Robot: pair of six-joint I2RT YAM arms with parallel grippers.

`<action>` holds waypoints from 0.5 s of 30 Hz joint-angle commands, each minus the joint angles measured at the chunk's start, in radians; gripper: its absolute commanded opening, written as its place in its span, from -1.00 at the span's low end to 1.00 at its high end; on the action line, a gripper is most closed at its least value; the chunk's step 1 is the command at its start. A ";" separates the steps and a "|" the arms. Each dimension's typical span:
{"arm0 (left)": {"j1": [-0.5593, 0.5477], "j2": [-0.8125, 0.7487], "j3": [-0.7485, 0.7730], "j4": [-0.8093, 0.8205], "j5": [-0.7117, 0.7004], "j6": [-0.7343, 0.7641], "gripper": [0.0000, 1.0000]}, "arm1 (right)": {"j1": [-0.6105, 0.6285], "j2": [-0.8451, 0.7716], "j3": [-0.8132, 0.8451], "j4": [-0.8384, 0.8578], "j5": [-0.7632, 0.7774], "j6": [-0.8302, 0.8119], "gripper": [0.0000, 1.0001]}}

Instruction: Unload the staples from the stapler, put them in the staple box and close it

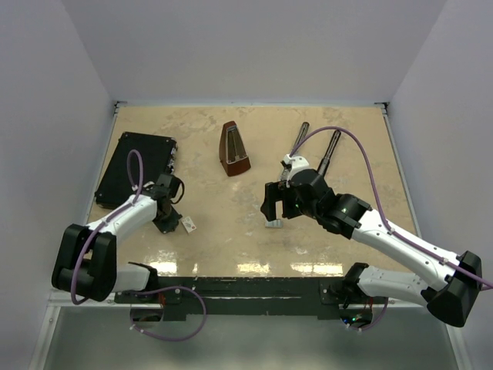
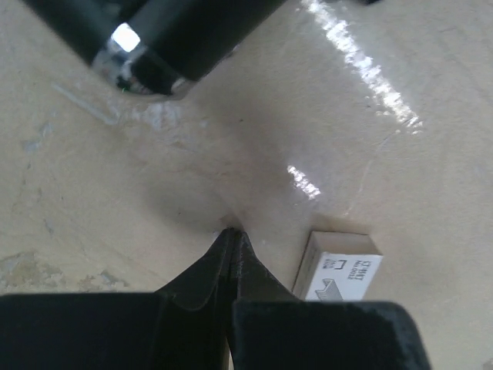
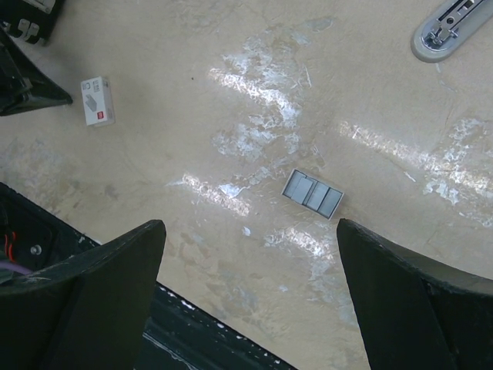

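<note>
Our right hand [image 3: 250, 229], spread wide, hovers above the short silvery-grey strip of staples [image 3: 313, 193] on the beige marbled tabletop [image 3: 231, 46]. The slim black-and-silver metal stapler [image 1: 330, 150] lies unfolded farther back. Our left hand [image 2: 233, 240] is pinched shut.

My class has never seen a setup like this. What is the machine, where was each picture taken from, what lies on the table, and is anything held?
Two robot arms with two-finger grippers stand at a table. One picture looks down from above; two come from wrist cameras. On the table: an opened stapler, a strip of staples, a small staple box, a metronome, a black case. The left gripper is shut, empty; the right gripper is open above the staples.
</note>
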 commanded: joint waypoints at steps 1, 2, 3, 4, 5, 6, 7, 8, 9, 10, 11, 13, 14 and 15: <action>-0.012 -0.031 -0.062 0.026 0.077 -0.098 -1.00 | -0.003 -0.005 0.001 0.034 -0.012 0.004 0.96; -0.014 -0.035 -0.071 0.038 0.093 -0.110 -1.00 | -0.003 -0.001 0.004 0.033 -0.009 0.002 0.96; -0.017 -0.038 -0.084 0.040 0.100 -0.119 -1.00 | -0.003 0.001 0.010 0.033 -0.009 0.001 0.96; -0.020 -0.038 -0.090 0.043 0.106 -0.127 -1.00 | -0.003 0.002 0.013 0.033 -0.009 0.001 0.96; -0.025 -0.041 -0.096 0.046 0.123 -0.142 -1.00 | -0.003 0.005 0.015 0.036 -0.011 0.001 0.96; -0.031 -0.042 -0.107 0.052 0.132 -0.150 -1.00 | -0.003 0.010 0.018 0.037 -0.012 0.001 0.96; -0.035 -0.048 -0.113 0.075 0.143 -0.156 -1.00 | -0.003 0.015 0.020 0.040 -0.014 0.001 0.96; -0.043 -0.052 -0.120 0.089 0.158 -0.165 -1.00 | -0.001 0.016 0.020 0.045 -0.017 0.001 0.96; -0.055 -0.057 -0.131 0.099 0.165 -0.173 -1.00 | -0.003 0.022 0.020 0.045 -0.020 0.002 0.96; -0.066 -0.064 -0.133 0.119 0.171 -0.176 -1.00 | -0.004 0.024 0.020 0.047 -0.022 0.002 0.96; -0.075 -0.068 -0.134 0.124 0.172 -0.196 -1.00 | -0.003 0.025 0.020 0.045 -0.023 0.001 0.96; -0.113 -0.065 -0.131 0.144 0.174 -0.216 -1.00 | -0.003 0.027 0.020 0.044 -0.022 -0.001 0.96; -0.129 -0.058 -0.131 0.150 0.172 -0.242 -1.00 | -0.003 0.024 0.017 0.045 -0.014 -0.001 0.96; -0.155 -0.040 -0.136 0.156 0.177 -0.254 -1.00 | -0.003 0.022 0.010 0.047 -0.011 0.001 0.96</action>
